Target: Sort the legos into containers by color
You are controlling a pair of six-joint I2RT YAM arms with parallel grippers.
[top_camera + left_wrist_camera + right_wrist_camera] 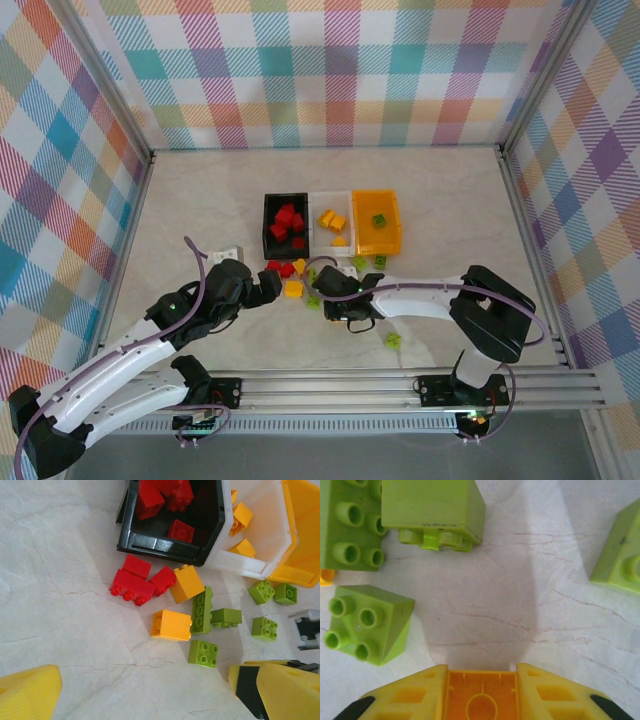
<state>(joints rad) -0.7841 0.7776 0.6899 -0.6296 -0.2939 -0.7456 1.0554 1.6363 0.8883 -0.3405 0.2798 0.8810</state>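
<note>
My right gripper (480, 673) is shut on a yellow-orange brick (481, 700), whose hollow underside faces the camera, just above the table among lime green bricks (367, 622). It sits in front of the white bin (330, 203). My left gripper (150, 695) hangs open over bare table, short of a loose cluster of red bricks (132, 586), yellow-orange bricks (171, 625) and green bricks (203, 653). The black bin (268, 228) holds red bricks, the white bin holds yellow-orange ones, and the orange bin (392, 236) holds one green brick (379, 221).
One green brick (393, 340) lies alone beside the right arm's forearm. Two more green bricks (380, 261) rest just in front of the orange bin. Plaid walls enclose the table, and an aluminium rail (400, 385) runs along the near edge.
</note>
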